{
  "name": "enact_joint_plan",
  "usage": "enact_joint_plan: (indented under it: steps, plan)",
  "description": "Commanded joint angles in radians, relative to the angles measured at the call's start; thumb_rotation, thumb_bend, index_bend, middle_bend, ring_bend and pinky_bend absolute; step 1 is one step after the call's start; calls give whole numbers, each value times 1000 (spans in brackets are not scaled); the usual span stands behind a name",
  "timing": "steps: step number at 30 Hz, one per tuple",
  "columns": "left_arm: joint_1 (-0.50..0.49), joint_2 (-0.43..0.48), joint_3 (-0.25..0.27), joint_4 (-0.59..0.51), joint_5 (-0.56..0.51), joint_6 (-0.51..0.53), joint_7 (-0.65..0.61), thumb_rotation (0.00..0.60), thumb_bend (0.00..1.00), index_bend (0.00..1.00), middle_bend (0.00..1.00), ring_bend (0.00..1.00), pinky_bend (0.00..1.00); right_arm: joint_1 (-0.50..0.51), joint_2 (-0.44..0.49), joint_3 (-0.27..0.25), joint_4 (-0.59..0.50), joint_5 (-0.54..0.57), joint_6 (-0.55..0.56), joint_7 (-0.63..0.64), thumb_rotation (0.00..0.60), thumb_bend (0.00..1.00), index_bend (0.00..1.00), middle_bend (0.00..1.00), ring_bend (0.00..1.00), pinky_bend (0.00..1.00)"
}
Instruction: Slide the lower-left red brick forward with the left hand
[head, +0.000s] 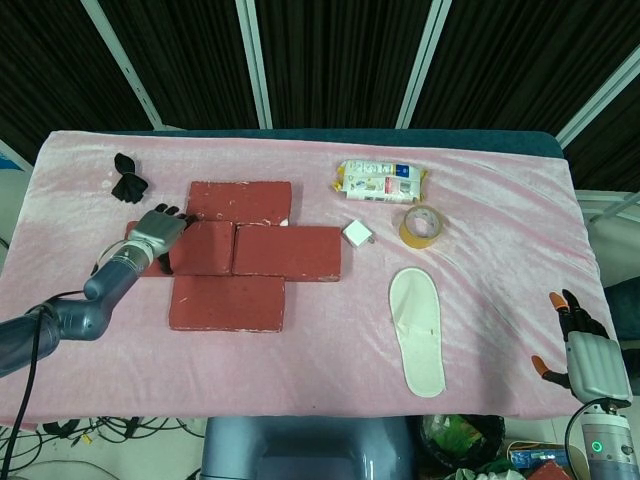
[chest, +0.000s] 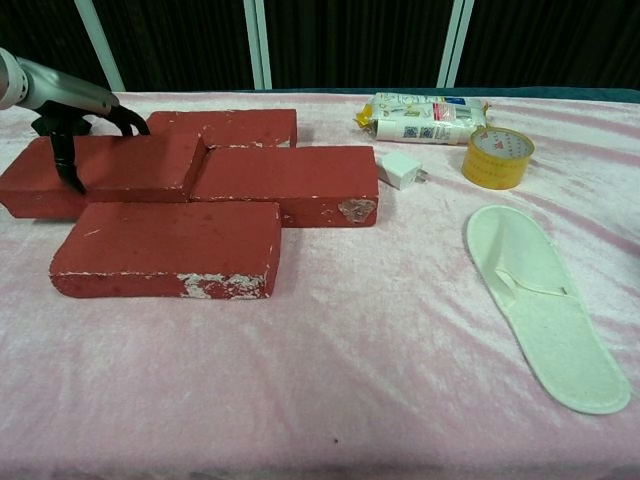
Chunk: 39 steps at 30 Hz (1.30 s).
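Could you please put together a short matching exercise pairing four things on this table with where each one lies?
Things:
1. tape roll
2. slipper
3. black object
4. left hand

Places:
A. on the left-middle brick
B. far left, beyond the bricks
C. just behind the slipper
D. right of the bricks, toward the near edge

Pairs: 1-C, 2-D, 3-B, 4-A
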<state>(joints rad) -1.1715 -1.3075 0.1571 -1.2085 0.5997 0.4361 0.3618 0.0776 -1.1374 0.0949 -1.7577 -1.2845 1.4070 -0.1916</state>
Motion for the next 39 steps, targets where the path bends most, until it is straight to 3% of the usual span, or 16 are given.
enact_joint_plan:
  steps: [1, 16, 21, 26, 31, 35, 39]
  plan:
    - [-5, -2, 3, -2, -9, -7, -4, 600, 7, 0, 119, 0, 0, 0, 0, 0, 0, 0, 0, 0, 600, 157, 79, 8, 125, 200]
    - [-36, 22, 41, -50, -56, -11, -17, 600, 0, 0, 62, 0, 0, 0, 2, -1, -2, 4, -2, -3, 600, 157, 79, 8, 125, 200]
    - [-32, 73, 40, -118, -42, 48, -26, 600, 0, 0, 61, 0, 0, 0, 1, -1, -1, 3, -1, -3, 600, 157, 79, 8, 125, 199]
    - [26, 169, 14, -248, 50, 216, -44, 600, 0, 0, 61, 0, 0, 1, 1, -1, 1, 2, -1, -6, 600, 157, 79, 8, 125, 200]
    - [180, 298, -9, -434, 261, 480, -138, 600, 0, 0, 61, 0, 0, 2, 0, 0, 4, 1, 3, -10, 600, 157, 79, 8, 125, 200]
    - [350, 364, 37, -535, 483, 711, -214, 600, 0, 0, 61, 0, 0, 1, -2, -2, 8, -8, 8, -20, 600, 157, 79, 8, 125, 199]
    - [524, 370, 99, -532, 673, 922, -276, 600, 0, 0, 62, 0, 0, 1, -4, -3, 12, -15, 15, -25, 600, 156, 79, 7, 125, 199]
